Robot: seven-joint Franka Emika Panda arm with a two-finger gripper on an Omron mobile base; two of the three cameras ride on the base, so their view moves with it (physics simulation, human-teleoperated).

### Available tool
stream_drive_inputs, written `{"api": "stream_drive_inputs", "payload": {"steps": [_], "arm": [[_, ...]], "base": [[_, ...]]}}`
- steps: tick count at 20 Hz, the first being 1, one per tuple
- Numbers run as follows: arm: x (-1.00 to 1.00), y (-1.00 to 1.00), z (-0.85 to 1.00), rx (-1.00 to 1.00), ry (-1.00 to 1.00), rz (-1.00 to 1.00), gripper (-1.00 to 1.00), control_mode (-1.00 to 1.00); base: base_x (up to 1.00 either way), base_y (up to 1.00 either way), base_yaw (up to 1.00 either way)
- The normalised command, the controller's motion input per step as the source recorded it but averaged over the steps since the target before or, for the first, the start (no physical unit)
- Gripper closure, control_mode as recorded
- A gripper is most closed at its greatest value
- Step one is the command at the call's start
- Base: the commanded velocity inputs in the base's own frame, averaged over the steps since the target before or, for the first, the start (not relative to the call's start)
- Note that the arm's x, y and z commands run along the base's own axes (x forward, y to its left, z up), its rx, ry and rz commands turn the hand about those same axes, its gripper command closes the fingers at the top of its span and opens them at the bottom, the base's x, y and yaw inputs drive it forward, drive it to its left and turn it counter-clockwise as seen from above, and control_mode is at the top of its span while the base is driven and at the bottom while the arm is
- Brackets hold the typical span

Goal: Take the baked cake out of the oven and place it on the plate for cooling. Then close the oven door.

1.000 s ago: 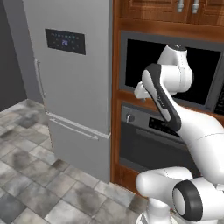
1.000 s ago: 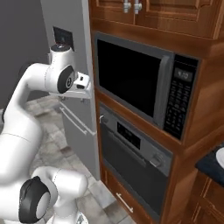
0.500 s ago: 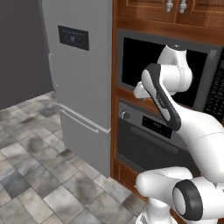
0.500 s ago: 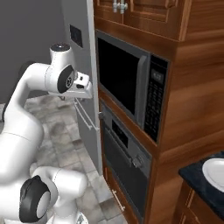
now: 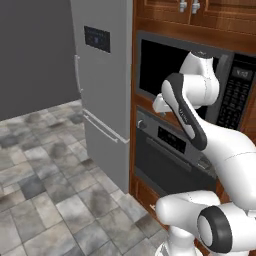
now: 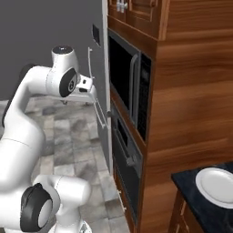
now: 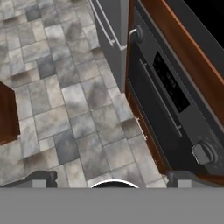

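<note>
The oven (image 5: 172, 150) is set in the wood cabinet under the microwave (image 5: 165, 70). Its oven door (image 7: 153, 100) is shut, with the bar handle (image 7: 160, 99) across it and a round knob (image 7: 203, 152) at each end of the black display strip (image 7: 170, 83). The cake is hidden. On the dark counter at the right lies the white plate (image 6: 218, 184). My gripper (image 7: 113, 181) hangs open and holds nothing, high in front of the oven (image 7: 175, 87) and looking down along its face; both fingertips are dark. From the right, the gripper (image 6: 87, 86) is level with the microwave (image 6: 127, 77).
A tall grey fridge (image 5: 102, 85) stands just left of the oven column, its handles (image 7: 105, 26) sticking out. Wood cabinets (image 6: 191, 82) fill the wall above and right. Tiled floor (image 5: 45, 175) lies open to the left. A brown cabinet corner (image 7: 8, 113) shows at the hand view's left edge.
The base has driven, so both base views shifted: the fridge slid right in the left view, and the plate and counter came further into the right view. The arm's pose looks unchanged.
</note>
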Motion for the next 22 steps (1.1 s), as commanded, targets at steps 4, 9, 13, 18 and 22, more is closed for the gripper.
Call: {"api": "stream_drive_inputs", "payload": {"steps": [4,9,13,18,22], "arm": [[0.00,0.00,0.00,0.00,0.00,0.00,-1.00,1.00],[0.00,0.00,0.00,0.00,0.00,0.00,-1.00,1.00],[0.00,0.00,0.00,0.00,0.00,0.00,-1.00,1.00],[-0.02,-0.07,-0.02,0.00,0.00,0.00,-1.00,-1.00],[-0.04,-0.16,-0.03,-0.01,0.00,0.00,-1.00,-1.00]], "base": [[-0.39,-0.49,0.30],[-0.51,-0.49,0.22],[-0.31,-0.44,0.14],[-0.12,-0.36,0.05],[0.00,0.00,0.00]]}}
